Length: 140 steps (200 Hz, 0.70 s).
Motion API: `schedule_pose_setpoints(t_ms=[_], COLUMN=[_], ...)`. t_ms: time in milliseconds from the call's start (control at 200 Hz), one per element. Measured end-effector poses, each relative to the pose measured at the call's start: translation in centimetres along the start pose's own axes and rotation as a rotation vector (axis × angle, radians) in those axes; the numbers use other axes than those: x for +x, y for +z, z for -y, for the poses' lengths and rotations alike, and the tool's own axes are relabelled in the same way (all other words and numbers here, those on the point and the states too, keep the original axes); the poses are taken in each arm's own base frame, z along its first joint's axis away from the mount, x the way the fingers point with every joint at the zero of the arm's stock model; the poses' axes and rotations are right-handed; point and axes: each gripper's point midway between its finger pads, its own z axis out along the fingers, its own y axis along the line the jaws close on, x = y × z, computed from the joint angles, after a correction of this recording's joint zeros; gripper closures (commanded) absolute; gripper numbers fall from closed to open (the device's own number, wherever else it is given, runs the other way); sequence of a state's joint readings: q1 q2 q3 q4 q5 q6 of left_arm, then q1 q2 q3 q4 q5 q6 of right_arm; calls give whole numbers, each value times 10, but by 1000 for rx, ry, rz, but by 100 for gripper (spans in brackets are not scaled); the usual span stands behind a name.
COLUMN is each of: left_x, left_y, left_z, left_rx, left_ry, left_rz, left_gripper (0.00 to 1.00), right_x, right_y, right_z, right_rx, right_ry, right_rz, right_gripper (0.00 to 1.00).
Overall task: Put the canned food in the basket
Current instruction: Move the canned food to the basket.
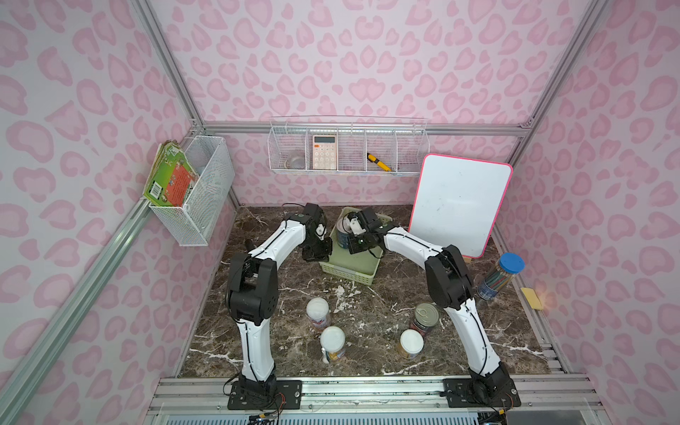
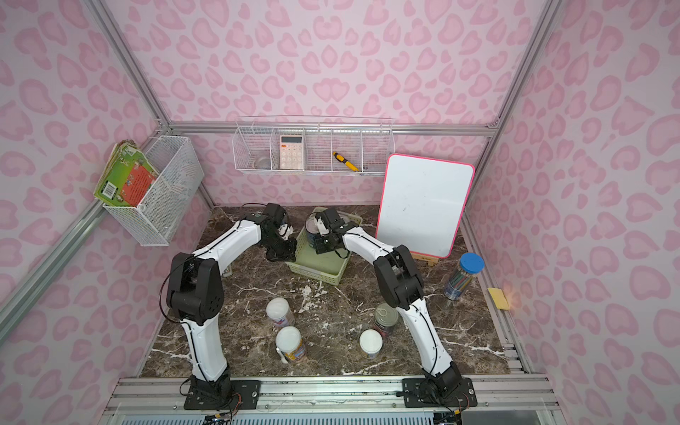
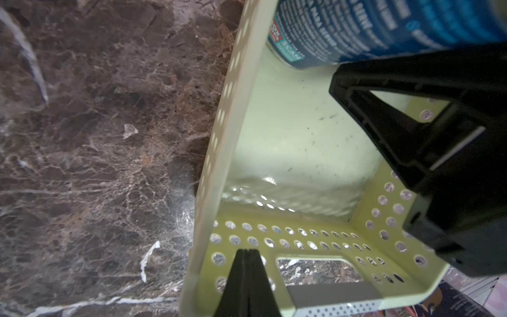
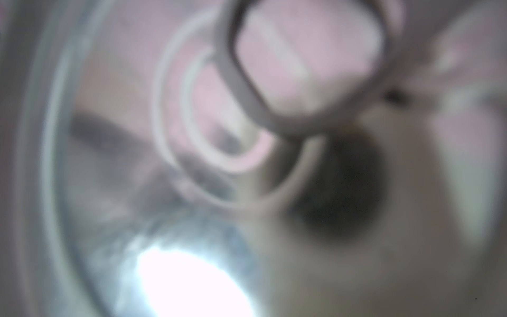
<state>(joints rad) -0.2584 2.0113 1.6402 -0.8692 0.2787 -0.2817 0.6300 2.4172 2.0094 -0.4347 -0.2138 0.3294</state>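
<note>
The light-green basket [image 1: 351, 266] [image 2: 320, 266] stands at the back middle of the table, with a blue-labelled can [image 1: 341, 235] [image 3: 356, 30] upright in its far end. My right gripper [image 1: 354, 227] hangs right over that can. The right wrist view shows only its blurred silver pull-tab top [image 4: 274, 82], and in the left wrist view one black finger [image 3: 397, 123] lies against the can's side. My left gripper [image 3: 248, 251] [image 1: 316, 254] is shut at the basket's near-left corner, by the handle slot. On the table in front stand three white-lidded cans [image 1: 317, 309] [image 1: 333, 340] [image 1: 411, 342] and a dark-labelled silver-topped can [image 1: 425, 316].
A whiteboard [image 1: 460, 209] leans at the back right. The clear pencil tube [image 1: 502, 276] with a blue cap stands by the right wall, with a yellow sponge [image 1: 532, 298] beside it. White wire baskets [image 1: 347, 151] [image 1: 198, 191] hang on the walls.
</note>
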Motion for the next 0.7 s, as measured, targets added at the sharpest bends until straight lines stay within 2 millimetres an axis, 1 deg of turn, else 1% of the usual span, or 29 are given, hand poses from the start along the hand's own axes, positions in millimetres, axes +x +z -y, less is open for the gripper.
schedule_pose_setpoints(t_ms=[115, 225, 270, 315, 400, 445, 560, 700], left_x=[-1, 0, 0, 0, 1, 1, 3, 2], left_y=[2, 2, 3, 3, 6, 7, 9, 17], left_z=[1, 0, 0, 1, 2, 3, 7, 11], left_rx=[0, 0, 0, 4, 15, 18, 27, 49], left_ry=[3, 2, 1, 2, 4, 6, 13, 19], left_rz=[-1, -3, -5, -4, -5, -3, -9, -16], left_gripper=[100, 100, 100, 100, 100, 100, 100, 100], right_x=[1, 4, 4, 0, -5, -5, -6, -13], right_y=[-3, -13, -15, -13, -2, 3, 11, 11], right_z=[1, -12, -18, -23, -30, -32, -31, -24], right_rx=[0, -36, -62, -81, -112, -122, -115, -56], right_ry=[0, -18, -22, -25, -29, -19, -1, 6], right_rz=[12, 46, 62, 77, 90, 89, 88, 110], right_gripper=[100, 100, 100, 100, 100, 100, 100, 100])
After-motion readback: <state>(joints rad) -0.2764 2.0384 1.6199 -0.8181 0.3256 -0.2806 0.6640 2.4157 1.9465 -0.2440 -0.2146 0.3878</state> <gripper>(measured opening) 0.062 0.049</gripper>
